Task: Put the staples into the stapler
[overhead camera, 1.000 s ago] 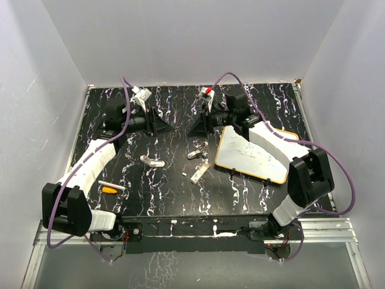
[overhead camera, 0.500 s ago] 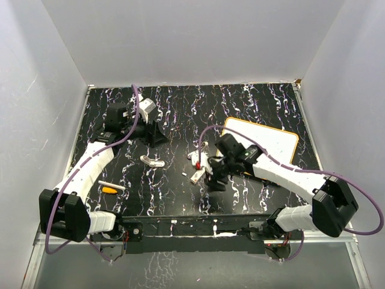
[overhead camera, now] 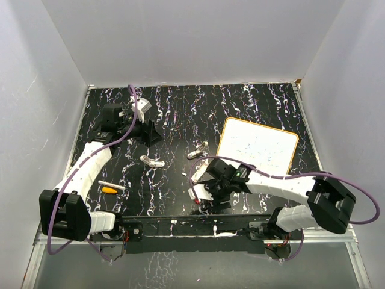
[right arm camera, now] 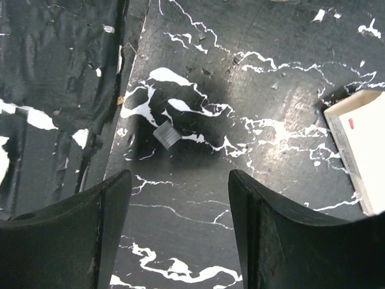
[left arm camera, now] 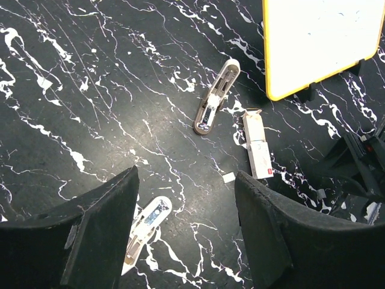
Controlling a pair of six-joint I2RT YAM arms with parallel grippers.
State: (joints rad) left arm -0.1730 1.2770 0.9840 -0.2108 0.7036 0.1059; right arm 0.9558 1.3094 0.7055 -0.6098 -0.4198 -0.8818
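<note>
Your right gripper (right arm camera: pixel 177 174) hangs low by the near edge of the marbled table (overhead camera: pixel 174 108), its fingers spread with nothing between them. Only a small grey block of staples lies on the surface below. A pale box with a red mark at one end lies flat near that gripper, toward the table's middle. Off to your left a white pen (overhead camera: pixel 112 185) and an orange cap (overhead camera: pixel 109 190) sit close together. Farther in, the right stapler (left arm camera: pixel 215 99) lies just beyond the box, and the left stapler (overhead camera: pixel 151 161) lies well apart from it. A whiteboard (overhead camera: pixel 258 147) rests on the right. Farthest back, your left gripper (left arm camera: pixel 186 174) hovers with fingers parted, holding nothing.
</note>
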